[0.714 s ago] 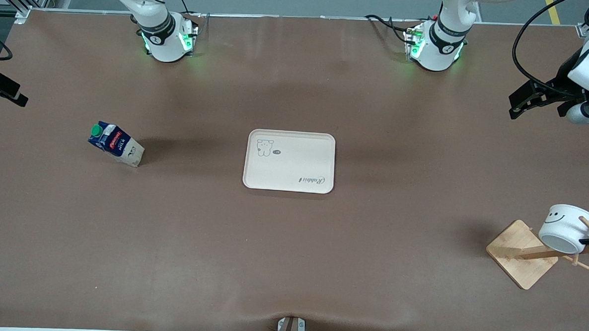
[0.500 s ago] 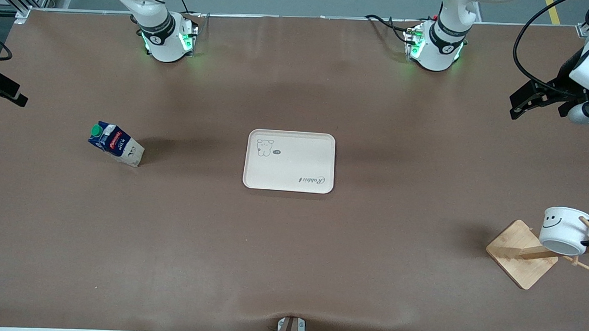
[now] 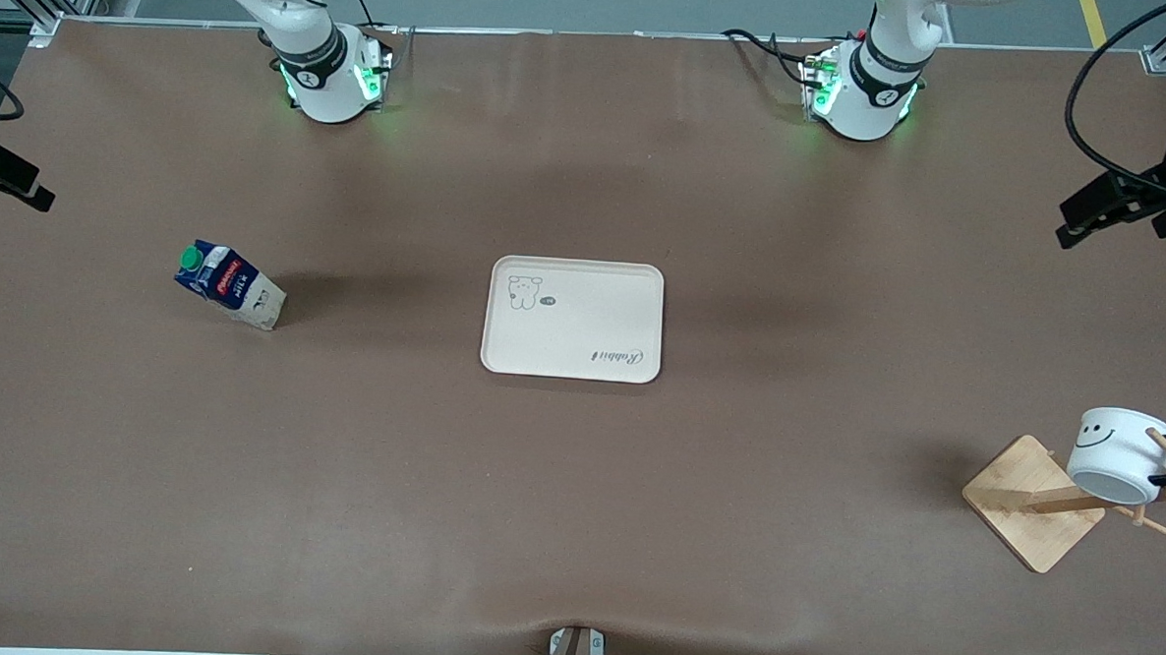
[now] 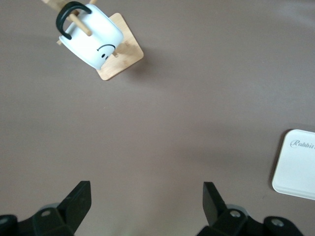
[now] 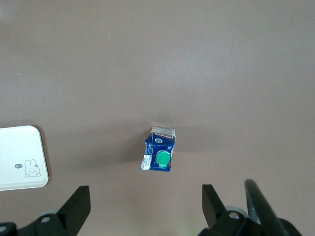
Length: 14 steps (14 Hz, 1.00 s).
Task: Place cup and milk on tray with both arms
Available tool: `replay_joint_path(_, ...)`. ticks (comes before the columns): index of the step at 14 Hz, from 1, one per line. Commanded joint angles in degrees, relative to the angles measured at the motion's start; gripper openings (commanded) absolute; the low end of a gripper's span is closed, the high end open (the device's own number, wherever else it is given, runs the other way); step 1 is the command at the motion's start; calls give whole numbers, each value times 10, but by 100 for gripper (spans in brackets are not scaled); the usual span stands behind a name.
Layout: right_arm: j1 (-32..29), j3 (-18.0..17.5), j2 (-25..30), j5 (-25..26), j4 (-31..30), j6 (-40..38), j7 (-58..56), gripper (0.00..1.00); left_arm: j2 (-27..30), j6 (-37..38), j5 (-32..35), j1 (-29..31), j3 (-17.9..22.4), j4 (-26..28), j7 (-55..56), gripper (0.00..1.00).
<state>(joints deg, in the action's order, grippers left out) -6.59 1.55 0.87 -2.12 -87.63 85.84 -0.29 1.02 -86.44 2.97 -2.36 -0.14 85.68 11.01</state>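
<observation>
The cup [image 3: 1119,454], white with a black smiley and a black handle, hangs tilted on a peg of a wooden rack near the left arm's end; it also shows in the left wrist view [image 4: 93,37]. The milk [image 3: 229,284] stands on the table toward the right arm's end, and in the right wrist view [image 5: 160,156] its green cap faces the camera. The tray [image 3: 573,319] lies mid-table, empty. My left gripper [image 3: 1090,217] is open and empty, high over the table's left-arm end [image 4: 146,196]. My right gripper [image 3: 18,185] [image 5: 145,199] is open and empty, high above the milk.
The rack's square wooden base [image 3: 1028,504] sits near the table's front corner at the left arm's end, its post and pegs leaning outward. The two arm bases [image 3: 328,80] [image 3: 864,94] stand along the table's back edge. Brown table surface surrounds the tray.
My left gripper has moved outward toward the left arm's end of the table, partly leaving the front view. The cup has rocked slightly on its peg. The right arm has not moved.
</observation>
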Motion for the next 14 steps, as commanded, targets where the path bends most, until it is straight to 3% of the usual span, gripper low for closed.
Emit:
replay_joint_path(1,-9,-4,-10,2,13,-6,4,100,3,-27,-10,27,1,13,-2,100)
replay_joint_path(9,-8,-4,-15,2,14,-6,3,100,49,-151,-46,134,0,121,-1,100)
replay_joint_path(14,-5,-5,-14,2,15,-7,3,100,92,-279,-118,199,1,242,-1,100)
